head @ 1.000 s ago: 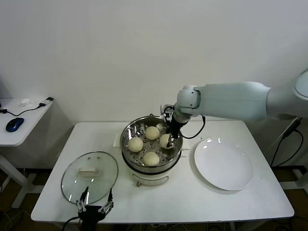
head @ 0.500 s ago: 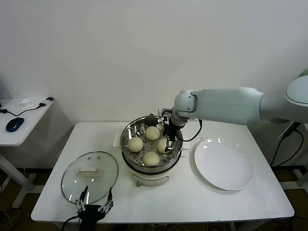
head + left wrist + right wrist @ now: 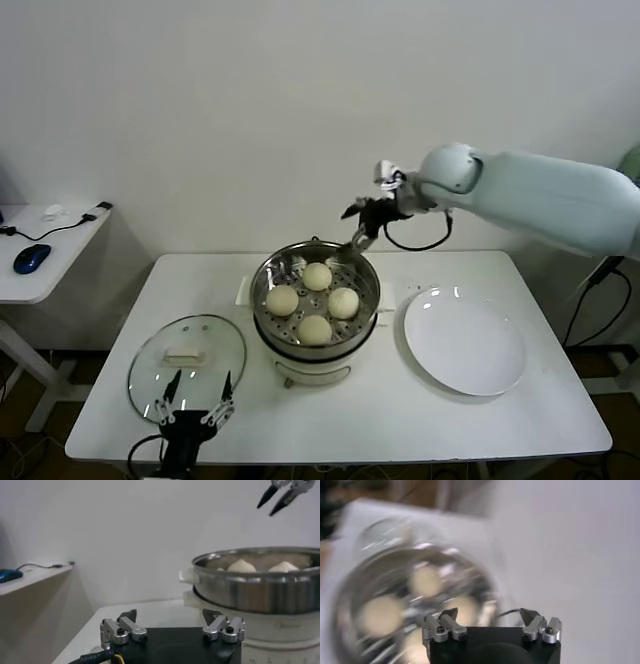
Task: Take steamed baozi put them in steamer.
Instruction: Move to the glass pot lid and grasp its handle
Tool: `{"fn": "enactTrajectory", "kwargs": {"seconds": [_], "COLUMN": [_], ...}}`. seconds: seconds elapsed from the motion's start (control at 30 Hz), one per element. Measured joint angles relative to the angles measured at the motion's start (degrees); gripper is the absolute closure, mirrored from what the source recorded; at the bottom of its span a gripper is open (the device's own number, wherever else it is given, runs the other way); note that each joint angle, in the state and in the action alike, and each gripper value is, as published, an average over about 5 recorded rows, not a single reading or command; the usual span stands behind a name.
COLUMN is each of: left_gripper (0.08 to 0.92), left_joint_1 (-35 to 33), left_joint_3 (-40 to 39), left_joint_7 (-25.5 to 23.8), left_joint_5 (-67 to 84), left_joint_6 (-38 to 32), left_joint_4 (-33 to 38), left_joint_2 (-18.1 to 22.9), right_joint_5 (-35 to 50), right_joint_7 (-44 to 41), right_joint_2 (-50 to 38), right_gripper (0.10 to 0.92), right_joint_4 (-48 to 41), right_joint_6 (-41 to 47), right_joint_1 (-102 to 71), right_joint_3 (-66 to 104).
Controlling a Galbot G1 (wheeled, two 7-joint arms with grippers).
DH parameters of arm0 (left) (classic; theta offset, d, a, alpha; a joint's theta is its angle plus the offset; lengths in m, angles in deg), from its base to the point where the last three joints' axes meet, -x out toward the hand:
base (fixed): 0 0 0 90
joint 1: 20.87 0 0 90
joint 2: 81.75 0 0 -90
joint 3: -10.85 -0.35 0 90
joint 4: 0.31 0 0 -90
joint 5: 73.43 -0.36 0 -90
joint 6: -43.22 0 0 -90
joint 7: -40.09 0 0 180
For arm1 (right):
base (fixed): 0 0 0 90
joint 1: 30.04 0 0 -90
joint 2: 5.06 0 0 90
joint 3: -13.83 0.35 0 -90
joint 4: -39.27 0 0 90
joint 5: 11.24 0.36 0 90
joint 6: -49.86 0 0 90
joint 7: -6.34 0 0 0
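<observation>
The steamer (image 3: 258, 300), a shiny steel pot on a white base, stands mid-table with several cream-white baozi (image 3: 317, 275) lying on its perforated tray. My right gripper (image 3: 350, 228) hangs open and empty in the air above the pot's far right rim. Its wrist view looks down past the open gripper (image 3: 490, 614) at the blurred pot (image 3: 350, 595) and baozi (image 3: 375, 614). My left gripper (image 3: 192, 408) is open at the table's front edge. The left wrist view shows that gripper (image 3: 171, 617) facing the steamer wall (image 3: 260, 587), baozi tops (image 3: 241, 565) just over the rim.
A flat white plate (image 3: 463, 340) lies right of the steamer. A round glass lid (image 3: 187, 360) with a white handle lies front left, just behind my left gripper. A side table (image 3: 60, 250) with a blue mouse stands far left.
My right gripper opened inside the steamer, left a baozi on the tray's right side, then rose up and back above the rim. The left arm rose slightly.
</observation>
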Motion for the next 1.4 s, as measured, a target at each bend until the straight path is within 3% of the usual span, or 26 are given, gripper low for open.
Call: {"fn": "enactTrajectory", "kwargs": {"seconds": [0.23,0.47,0.7,0.9,1.13,1.4], "left_gripper": [0.177,0.177,0.177,0.177,0.177,0.177], "left_joint_1": [2.4,4.6,6.4,7.3,7.7,9.3], "left_joint_3": [1.2,2.2,2.9,3.7,5.2,6.0], "left_joint_7": [-2.5,-4.0,-3.0,1.6,8.1,11.6], "left_joint_5": [0.3,-0.4,-3.9,-11.6,-27.9,-49.8], "left_joint_6": [-2.0,-5.0,-8.0,-10.9,-12.4,-9.3], "left_joint_4": [-1.6,-3.8,-6.0,-8.0,-11.7,-19.4], "left_joint_2": [-0.9,-1.5,-2.5,-3.4,-5.1,-8.8], "right_joint_5": [-4.5,-12.4,-19.8,-25.9,-32.4,-38.8], "right_joint_7": [12.9,17.2,18.4,20.3,21.9,24.0], "right_joint_2": [-10.7,-12.9,-7.2,0.8,9.9,17.0], "right_gripper": [0.203,0.203,0.203,0.203,0.203,0.203], "right_joint_4": [3.8,8.4,11.6,11.8,11.1,11.5], "right_joint_6": [-2.6,-6.7,-13.3,-21.2,-29.0,-30.8], "right_joint_1": [-23.8,-50.3,-76.9,-96.5,-109.1,-115.6], "right_joint_3": [26.3,53.0,79.5,96.1,104.9,108.5]}}
